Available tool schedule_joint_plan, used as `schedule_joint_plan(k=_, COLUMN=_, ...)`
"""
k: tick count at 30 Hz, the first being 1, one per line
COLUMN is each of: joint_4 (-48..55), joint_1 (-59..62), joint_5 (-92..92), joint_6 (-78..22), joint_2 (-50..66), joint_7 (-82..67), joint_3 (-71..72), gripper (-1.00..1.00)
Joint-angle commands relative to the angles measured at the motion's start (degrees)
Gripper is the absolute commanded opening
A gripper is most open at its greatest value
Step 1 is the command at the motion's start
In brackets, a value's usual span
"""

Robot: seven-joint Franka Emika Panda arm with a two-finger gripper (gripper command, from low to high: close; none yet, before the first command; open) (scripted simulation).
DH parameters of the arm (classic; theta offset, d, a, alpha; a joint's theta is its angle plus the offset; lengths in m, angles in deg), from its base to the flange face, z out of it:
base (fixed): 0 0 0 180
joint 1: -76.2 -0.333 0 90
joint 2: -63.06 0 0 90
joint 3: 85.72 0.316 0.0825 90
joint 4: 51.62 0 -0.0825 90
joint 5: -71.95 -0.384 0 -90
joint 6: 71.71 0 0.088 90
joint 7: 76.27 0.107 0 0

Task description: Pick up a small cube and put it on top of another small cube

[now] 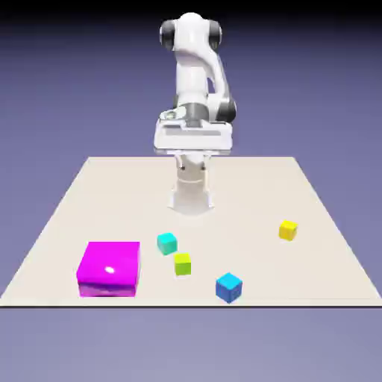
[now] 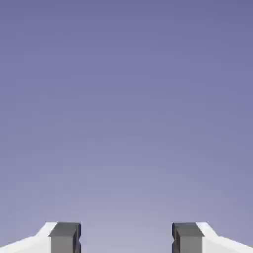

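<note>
The small cyan cube point(image 1: 167, 243) sits on the table towards the front, just left of the middle. Close beside it, in front and to the exterior view's right, lies a lime-green cube point(image 1: 183, 263). My gripper point(image 1: 192, 139) hangs high above the table's far side near the robot's base, well away from every cube. In the hand view the gripper point(image 2: 126, 239) is open. Its two grey fingertips point(image 2: 65, 237) stand wide apart with only the blue-violet backdrop between them. No cube shows in the hand view.
A large magenta block point(image 1: 109, 268) stands at the front left of the beige table point(image 1: 89, 194). A darker blue cube point(image 1: 229, 287) lies near the front edge. A yellow cube point(image 1: 288, 230) sits apart on the exterior view's right.
</note>
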Motion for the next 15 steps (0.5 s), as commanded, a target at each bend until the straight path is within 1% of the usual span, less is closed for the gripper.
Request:
schedule_joint_plan(k=1, joint_4=0.5, joint_1=1.9, joint_5=-0.6, joint_6=-1.4, joint_2=-0.6, joint_7=2.3, joint_3=2.1, gripper=0.0)
schedule_joint_plan(k=15, joint_4=7.6, joint_1=28.5, joint_5=-8.8, joint_6=-20.5, joint_2=-9.7, joint_7=34.2, joint_3=31.1, gripper=0.0)
